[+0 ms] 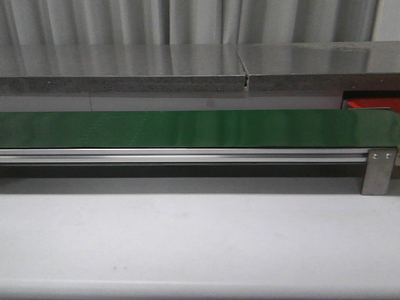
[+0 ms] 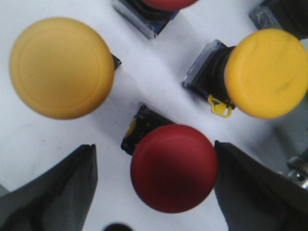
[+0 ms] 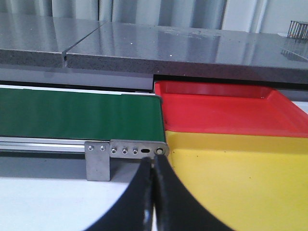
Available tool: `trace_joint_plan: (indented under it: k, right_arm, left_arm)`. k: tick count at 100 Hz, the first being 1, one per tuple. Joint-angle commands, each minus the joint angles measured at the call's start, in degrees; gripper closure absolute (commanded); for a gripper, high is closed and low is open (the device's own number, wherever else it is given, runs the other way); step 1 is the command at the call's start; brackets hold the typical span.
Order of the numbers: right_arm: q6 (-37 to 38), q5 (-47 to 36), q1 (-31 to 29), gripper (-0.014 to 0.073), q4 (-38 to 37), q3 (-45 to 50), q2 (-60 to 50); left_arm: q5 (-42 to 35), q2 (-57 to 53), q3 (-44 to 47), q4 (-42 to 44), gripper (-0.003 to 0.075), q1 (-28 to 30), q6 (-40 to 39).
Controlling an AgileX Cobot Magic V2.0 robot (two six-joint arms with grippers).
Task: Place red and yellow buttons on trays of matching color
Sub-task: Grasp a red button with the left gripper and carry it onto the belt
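In the left wrist view my left gripper (image 2: pixel 154 161) is open over a white surface. A red button (image 2: pixel 173 168) with a domed cap sits between its fingers (image 2: pixel 62 192). One finger is at the cap's edge and the other stands apart from it. Two yellow buttons (image 2: pixel 61 67) (image 2: pixel 267 72) lie beyond, and part of another red button (image 2: pixel 168 4) shows at the frame edge. My right gripper (image 3: pixel 153 161) is shut on nothing, close to the yellow tray (image 3: pixel 240 178). The red tray (image 3: pixel 226 110) lies just behind it; its corner (image 1: pixel 369 103) shows in the front view.
A long green belt (image 1: pixel 187 128) on an aluminium rail (image 1: pixel 187 156) crosses the table, ending at a metal bracket (image 1: pixel 377 172) beside the trays. A grey stone counter (image 1: pixel 125 69) runs behind. Neither gripper appears in the front view.
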Motion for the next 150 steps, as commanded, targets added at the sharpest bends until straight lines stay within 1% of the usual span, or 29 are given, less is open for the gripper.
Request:
trace_joint_plan:
  k: [1,15,22,29,48,68,74,88,99,116,132,150]
  right_arm:
    - [-0.3,-4.2,0.1,0.071,0.0,-1.2,-1.0]
    - [-0.3,-4.2,0.1,0.071,0.0,-1.2,-1.0]
    - [-0.3,-4.2,0.1,0.071,0.0,-1.2,-1.0]
    - [-0.3,-4.2,0.1,0.071,0.0,-1.2,-1.0]
    - [-0.3,-4.2,0.1,0.071,0.0,-1.2,-1.0]
    - [-0.3,-4.2,0.1,0.071,0.0,-1.2,-1.0]
    - [-0.3,-4.2,0.1,0.071,0.0,-1.2,-1.0]
    - [-0.3,-4.2,0.1,0.071,0.0,-1.2,-1.0]
    - [-0.3,-4.2,0.1,0.071,0.0,-1.2,-1.0]
    - [-0.3,-4.2,0.1,0.071,0.0,-1.2,-1.0]
    - [-0.3,-4.2,0.1,0.071,0.0,-1.2,-1.0]
    - [-0.3,-4.2,0.1,0.071,0.0,-1.2,-1.0]
  left_arm:
    - [-2.7,-2.4,-1.7,-1.0,0.0314,0.1,-0.2]
    - [-3.6,-2.4,-1.7,-2.5,0.0445,0.1,2.2]
    - [-3.9,-2.4,-1.7,-3.2,0.0494,0.1,3.0]
    - [-3.9,-2.4,-1.7,-3.2,0.0519,0.1,3.4]
    - [-2.5,-4.8,-1.0,-3.1,0.0521,-0.2,4.8]
    - [-2.0,-13.2,3.6,-3.2,0.0521,-0.2,6.0]
    - [-1.3,-15.9,4.3,-4.5,0.0521,-0.2,7.9]
    - [0.1,-22.1,4.3,-5.9,0.0521,-0.3,9.3]
    - [0.7,-25.0,2.9,-5.8,0.0521,-2.0,9.9]
    - [1.0,-23.1,-2.2,-5.2,0.0521,-7.6,9.9]
    - [3.0,-17.7,-7.8,-5.2,0.0521,-12.5,9.7]
    - [3.5,-11.1,-12.7,-5.2,0.0521,-17.0,8.6]
